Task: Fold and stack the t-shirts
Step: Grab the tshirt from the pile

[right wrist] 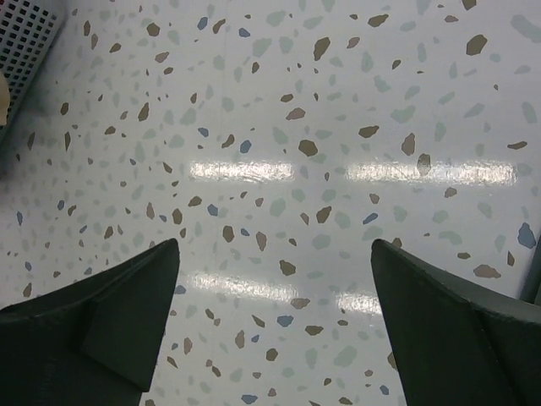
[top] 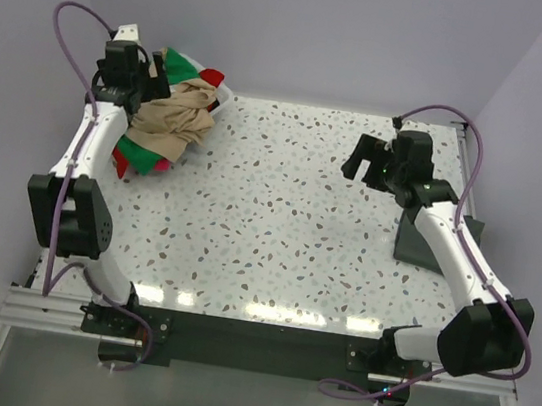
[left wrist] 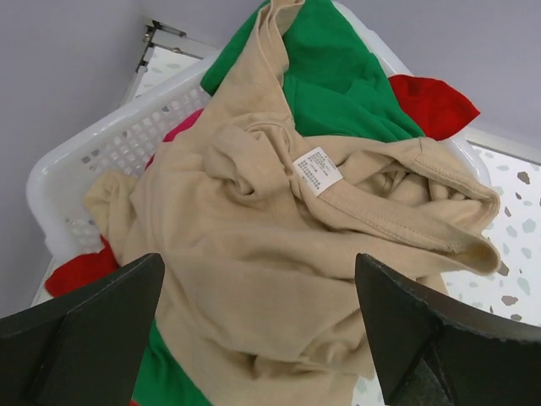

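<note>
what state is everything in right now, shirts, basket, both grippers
tan t-shirt, unfolded, crumpled on top of the pile in the basket
green t-shirt, unfolded, bunched under the tan one
red t-shirt, unfolded, mostly buried
white basket, full of shirts
left gripper, open, above the tan t-shirt, holding nothing
right gripper, open, over the table, holding nothing

White tubular arm links (top: 98, 138), black rounded joint housings (top: 82, 217), purple cables (top: 67, 38) looped alongside, left gripper (left wrist: 259, 258) and right gripper (right wrist: 275, 245) with matte black wedge-shaped fingers (left wrist: 80, 338), black base plate (top: 252, 338), aluminium mounting rail (top: 45, 305).
</note>
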You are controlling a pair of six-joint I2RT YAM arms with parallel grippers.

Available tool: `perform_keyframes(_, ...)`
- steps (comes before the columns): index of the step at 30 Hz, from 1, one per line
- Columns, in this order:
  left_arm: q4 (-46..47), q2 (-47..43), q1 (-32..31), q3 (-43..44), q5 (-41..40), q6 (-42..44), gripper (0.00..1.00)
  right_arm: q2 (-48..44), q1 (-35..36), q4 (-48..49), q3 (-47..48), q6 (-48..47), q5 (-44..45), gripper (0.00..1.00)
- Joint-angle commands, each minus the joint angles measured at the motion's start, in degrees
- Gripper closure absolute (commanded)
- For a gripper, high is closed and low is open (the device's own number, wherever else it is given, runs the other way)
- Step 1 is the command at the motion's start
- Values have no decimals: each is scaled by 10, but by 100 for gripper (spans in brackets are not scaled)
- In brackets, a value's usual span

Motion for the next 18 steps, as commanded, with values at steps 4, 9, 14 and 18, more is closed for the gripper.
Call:
perform_keyframes(4, -57, 109, 4, 100, 33, 10, 0, 82, 0, 17, 83, 32, 18, 1)
perform_keyframes(9, -82, 146, 6, 103, 48, -13, 33, 126, 1, 16, 125, 48, 17, 1)
perform_keyframes(14, -33, 104, 6, 75, 35, -44, 63, 162, 0, 17, 154, 44, 18, 1)
perform_keyframes(18, -26, 84, 4, 99, 16, -40, 96, 202, 0, -1, 201, 38, 13, 1)
